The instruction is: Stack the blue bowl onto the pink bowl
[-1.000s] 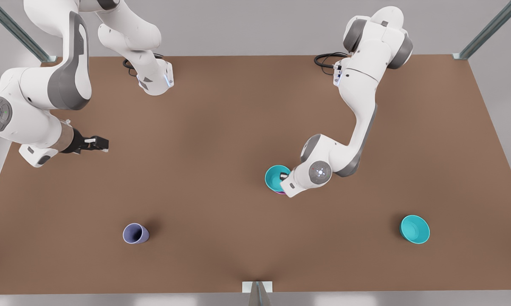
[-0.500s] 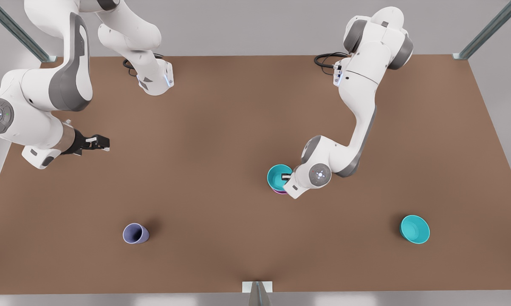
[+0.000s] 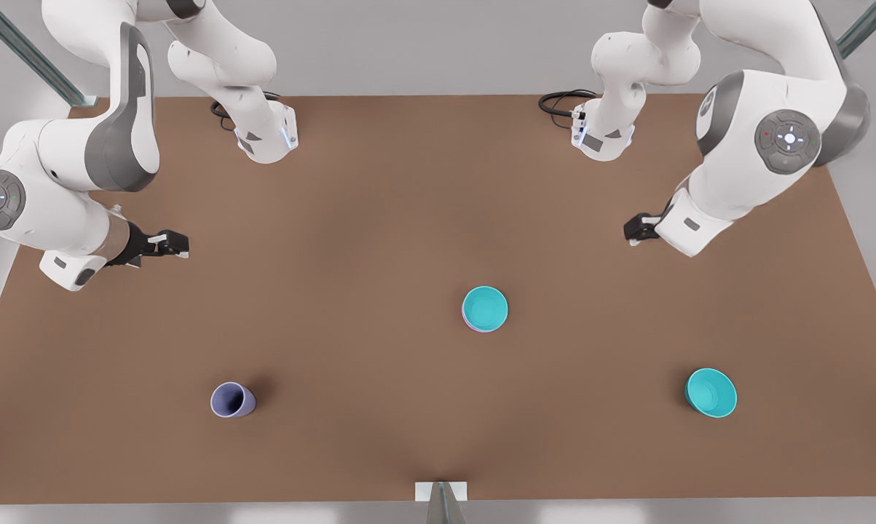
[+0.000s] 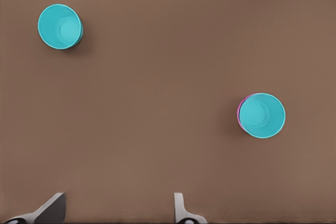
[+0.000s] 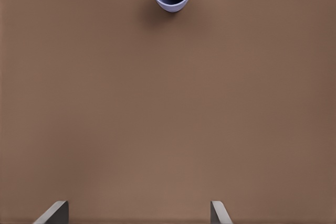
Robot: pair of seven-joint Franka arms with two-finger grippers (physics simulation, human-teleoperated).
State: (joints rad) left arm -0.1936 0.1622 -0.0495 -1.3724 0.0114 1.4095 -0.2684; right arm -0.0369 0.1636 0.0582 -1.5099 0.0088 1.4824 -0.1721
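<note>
We see the blue bowl [image 3: 485, 308] nested in the pink bowl [image 4: 240, 113] mid-table; left gripper [image 3: 640, 231] and right gripper [image 3: 167, 244] hang empty, fingers apart; stacking looks finished, nothing more needed

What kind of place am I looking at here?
Probably a simulated robot test bench, not a real room: a bare brown table, metal frame struts at its corners, and plain plastic props such as a purple cup.

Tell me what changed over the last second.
The left tool let go of the blue bowl, now nested on the pink bowl, and pulled back toward the front view's upper right. The right tool, purple cup and other teal bowl stayed put.
</note>
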